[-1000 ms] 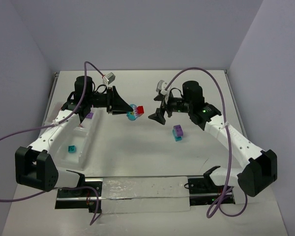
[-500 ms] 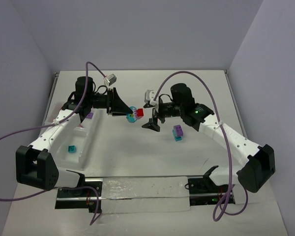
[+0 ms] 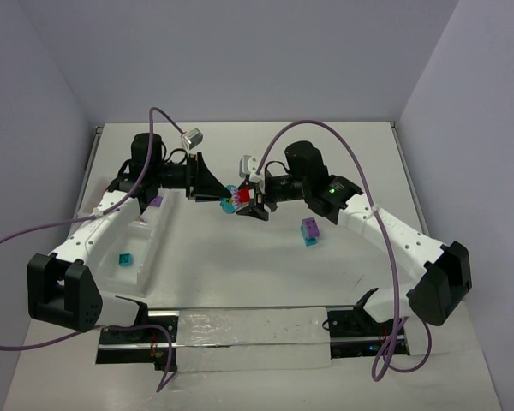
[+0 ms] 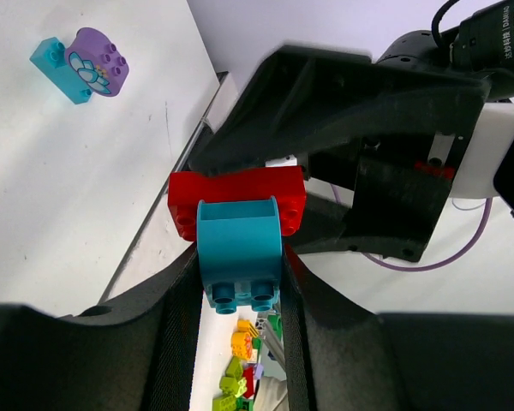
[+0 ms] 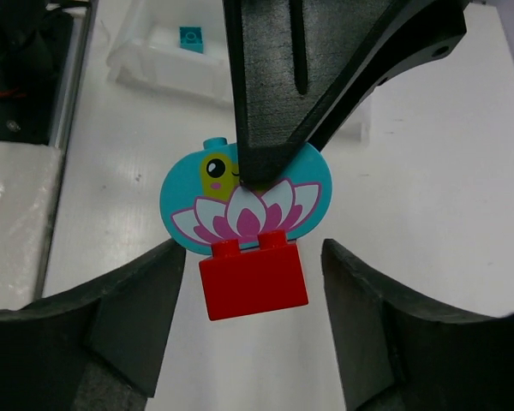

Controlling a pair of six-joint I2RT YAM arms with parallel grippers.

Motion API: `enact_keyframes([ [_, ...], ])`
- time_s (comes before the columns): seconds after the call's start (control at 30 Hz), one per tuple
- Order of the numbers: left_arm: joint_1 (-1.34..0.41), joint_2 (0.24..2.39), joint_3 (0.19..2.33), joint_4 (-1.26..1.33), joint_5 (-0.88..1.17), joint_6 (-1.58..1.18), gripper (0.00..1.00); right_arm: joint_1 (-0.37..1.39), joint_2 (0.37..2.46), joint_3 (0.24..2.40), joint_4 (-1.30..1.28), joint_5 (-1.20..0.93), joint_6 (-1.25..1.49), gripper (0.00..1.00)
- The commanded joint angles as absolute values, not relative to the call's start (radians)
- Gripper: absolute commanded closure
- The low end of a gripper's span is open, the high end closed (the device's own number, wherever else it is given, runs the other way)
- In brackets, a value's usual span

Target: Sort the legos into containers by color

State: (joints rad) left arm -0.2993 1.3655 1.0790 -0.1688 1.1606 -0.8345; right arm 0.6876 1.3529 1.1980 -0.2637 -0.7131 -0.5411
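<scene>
Legos in hand: a cyan lotus brick [image 5: 244, 201], printed with a flower, with a red brick [image 5: 254, 289] plugged onto it. The two are held off the table [image 3: 240, 274], above its middle and toward the far edge.

- **Left claw** [image 3: 222, 198]: clamped on the lotus brick, with both fingers pressed against its sides in the left wrist view.
- **Right claw** [image 5: 250, 257]: jaws apart, one finger on either side of the red brick. A gap shows on each side, so it is not touching.
- **Purple-and-cyan pair** [image 3: 309, 230]: a second stack lying on the table toward the right edge, apart from both arms.
- **Tray** [image 3: 151, 250]: runs along the left edge. A small cyan piece [image 3: 125, 259] lies in a near compartment and a purple piece [image 3: 156, 201] in a farther one.

The step in hand appears to be pulling the stack apart so that each colour can be placed separately.

Likely faults:
- The red brick is shallow. If the right fingers close too close to the join, they may also pinch the lotus brick's rim, and the stack would then not separate.
- An off-centre grip could twist the stack out of the left claw and drop it.
- When the studs let go suddenly, one brick may spring free and fall to the table.
- The fingers of the two claws sit very near each other, so a small misalignment could make them collide.
</scene>
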Motion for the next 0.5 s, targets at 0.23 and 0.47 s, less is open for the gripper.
enact_keyframes([
  [0.23, -0.291, 1.341, 1.133, -0.165, 1.174, -0.837, 1.00, 0.692, 1.345, 1.200, -0.166, -0.710, -0.505, 1.00],
  [0.47, -0.208, 1.319, 1.161, -0.265, 1.113, -0.811, 1.00, 0.689, 1.285, 1.094, -0.109, -0.671, -0.460, 1.00],
])
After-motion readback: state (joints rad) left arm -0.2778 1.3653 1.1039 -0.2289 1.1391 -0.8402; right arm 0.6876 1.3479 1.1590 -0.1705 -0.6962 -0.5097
